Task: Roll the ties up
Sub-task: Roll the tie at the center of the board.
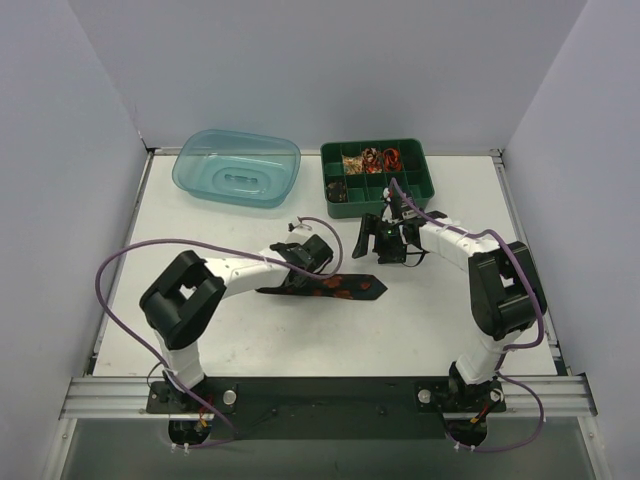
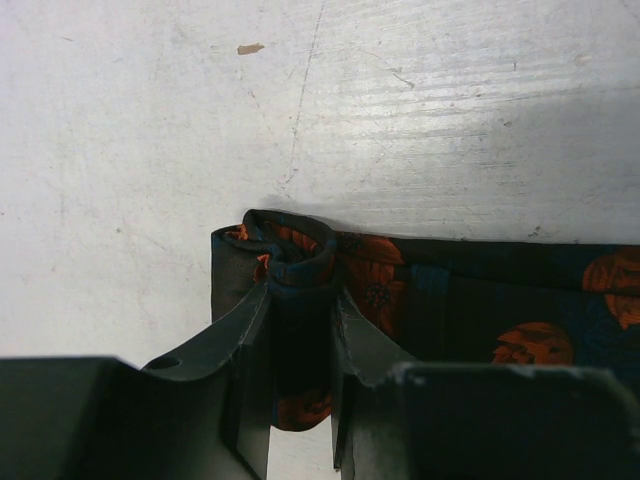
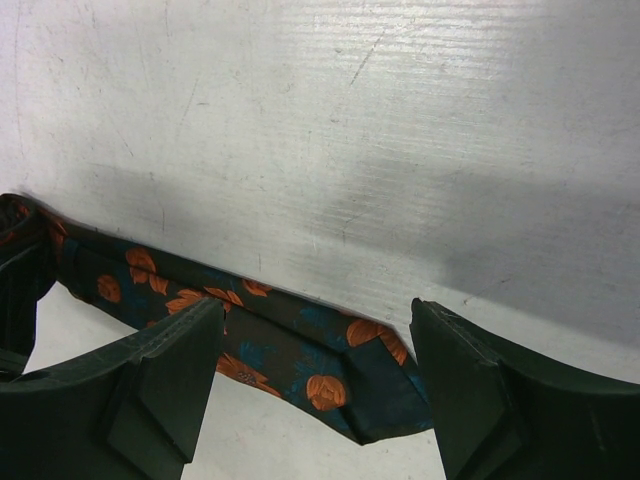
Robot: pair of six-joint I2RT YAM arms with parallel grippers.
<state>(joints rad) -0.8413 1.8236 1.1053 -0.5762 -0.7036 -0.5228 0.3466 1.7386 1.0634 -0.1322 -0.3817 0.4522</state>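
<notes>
Starting the roll at 1 end of the tie

The tie (image 1: 335, 288) lies flat on the desk (image 1: 250, 340), on the near side of the green tray (image 1: 415, 185). The left gripper (image 2: 300, 290) pinches its curled end, probably to seed the coil. The right gripper (image 3: 317, 315) hangs wide open by the pointed end, likely to steady it.

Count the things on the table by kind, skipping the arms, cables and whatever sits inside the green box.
Necktie: 1
Blue tub: 1
Green compartment box: 1
Total: 3
</notes>
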